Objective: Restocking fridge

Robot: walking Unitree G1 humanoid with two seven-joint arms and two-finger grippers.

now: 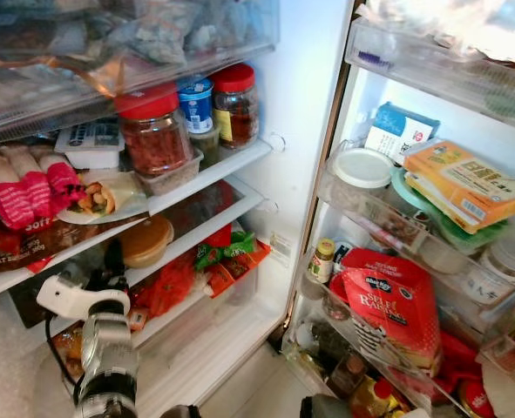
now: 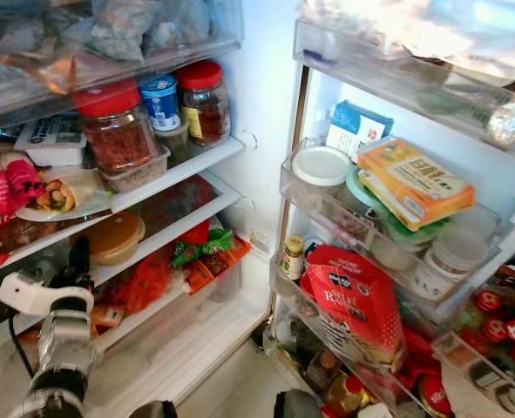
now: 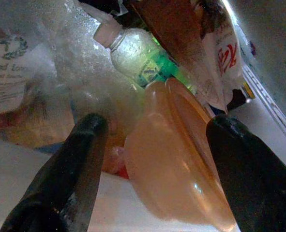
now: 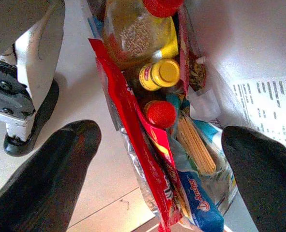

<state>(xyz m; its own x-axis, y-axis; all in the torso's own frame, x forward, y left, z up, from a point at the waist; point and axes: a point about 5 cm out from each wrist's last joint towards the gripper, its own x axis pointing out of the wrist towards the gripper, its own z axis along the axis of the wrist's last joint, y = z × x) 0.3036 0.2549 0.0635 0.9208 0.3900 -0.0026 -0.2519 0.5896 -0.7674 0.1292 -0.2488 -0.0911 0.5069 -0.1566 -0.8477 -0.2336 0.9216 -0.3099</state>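
spreading wide, the left claw [image 3: 155, 140] flanks a smooth, rounded translucent tan tub [image 3: 176, 159] on the shelf.

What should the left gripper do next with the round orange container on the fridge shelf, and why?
Probably ease forward a little and close. The left gripper is open, its fingers on either side of the orange container on the shelf but not yet touching it.

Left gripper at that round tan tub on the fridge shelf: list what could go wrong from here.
1. The left gripper is open around the round tan plastic tub, which sits flat near the shelf edge; a poor grip might tip it out.
2. The clear bottle with a green label lies close behind; pushing deeper could knock it.
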